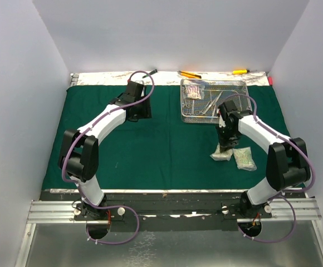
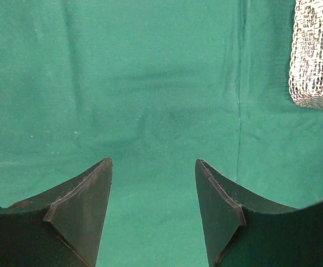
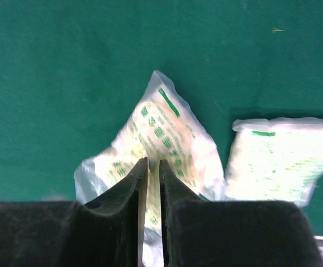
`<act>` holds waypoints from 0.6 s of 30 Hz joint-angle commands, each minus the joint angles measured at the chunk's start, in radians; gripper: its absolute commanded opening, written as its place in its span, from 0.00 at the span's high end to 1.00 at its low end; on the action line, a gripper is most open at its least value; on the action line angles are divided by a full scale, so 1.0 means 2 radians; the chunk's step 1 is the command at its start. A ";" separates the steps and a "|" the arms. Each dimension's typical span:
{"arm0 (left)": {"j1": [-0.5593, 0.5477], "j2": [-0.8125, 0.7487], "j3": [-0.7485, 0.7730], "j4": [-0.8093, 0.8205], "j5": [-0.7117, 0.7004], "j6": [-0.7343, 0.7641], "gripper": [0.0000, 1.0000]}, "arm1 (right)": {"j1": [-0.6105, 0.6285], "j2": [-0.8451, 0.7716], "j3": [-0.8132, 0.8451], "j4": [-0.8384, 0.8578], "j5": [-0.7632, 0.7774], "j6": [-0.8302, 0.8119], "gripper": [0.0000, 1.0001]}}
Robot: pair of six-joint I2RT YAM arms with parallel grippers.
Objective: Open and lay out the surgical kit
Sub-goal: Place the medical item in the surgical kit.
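Note:
The dark green cloth (image 1: 150, 150) is spread flat over the table. The wire-mesh tray (image 1: 184, 100) stands at the back right, holding steel instruments and a clear packet (image 1: 194, 92). Two more packets (image 1: 221, 154) (image 1: 244, 158) lie on the cloth in front of the tray. My right gripper (image 3: 153, 162) points down on the left packet (image 3: 167, 128), its jaws a narrow slit apart with the packet's edge between them. The other packet (image 3: 278, 161) lies just to its right. My left gripper (image 2: 153, 162) hangs open over bare cloth, left of the tray's corner (image 2: 314, 55).
Along the foil strip at the back lie a dark-handled tool (image 1: 150, 73), an orange-handled one (image 1: 189, 74) and a yellow-handled one (image 1: 240, 71). A small red object (image 1: 270, 80) sits at the back right corner. White walls close in on three sides.

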 commanded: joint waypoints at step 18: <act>0.002 -0.029 -0.012 0.008 -0.006 0.007 0.37 | 0.013 -0.058 -0.012 -0.039 0.031 0.283 0.62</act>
